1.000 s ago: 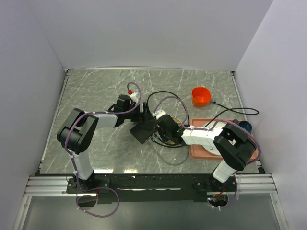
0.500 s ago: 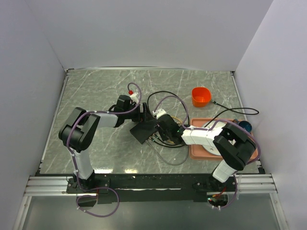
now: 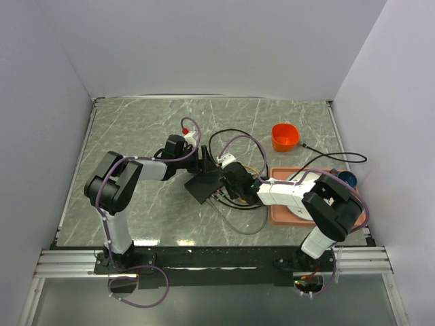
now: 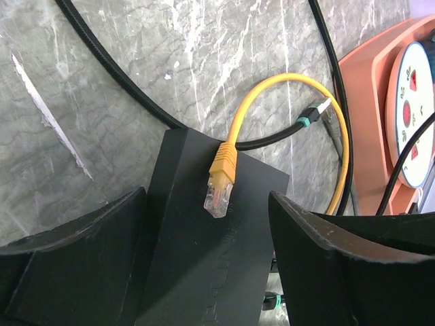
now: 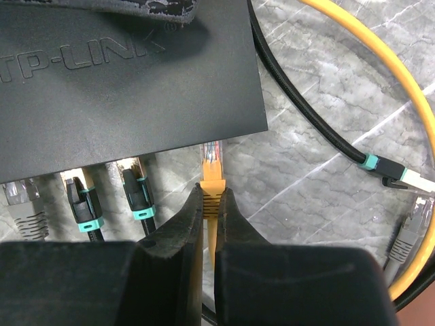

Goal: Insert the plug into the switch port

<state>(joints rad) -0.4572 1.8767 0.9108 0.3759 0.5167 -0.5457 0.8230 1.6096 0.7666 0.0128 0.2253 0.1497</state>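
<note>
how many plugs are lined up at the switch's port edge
4: a gray plug far left, two black plugs beside it, and a yellow plug rightmost. More may be hidden off-frame left.

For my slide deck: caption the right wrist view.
Right pincer pinches a yellow plug at the switch edge, beside three plugged-in cables.

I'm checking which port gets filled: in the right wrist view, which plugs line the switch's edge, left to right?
Grey plug → black plug → second black plug → yellow plug.
</note>
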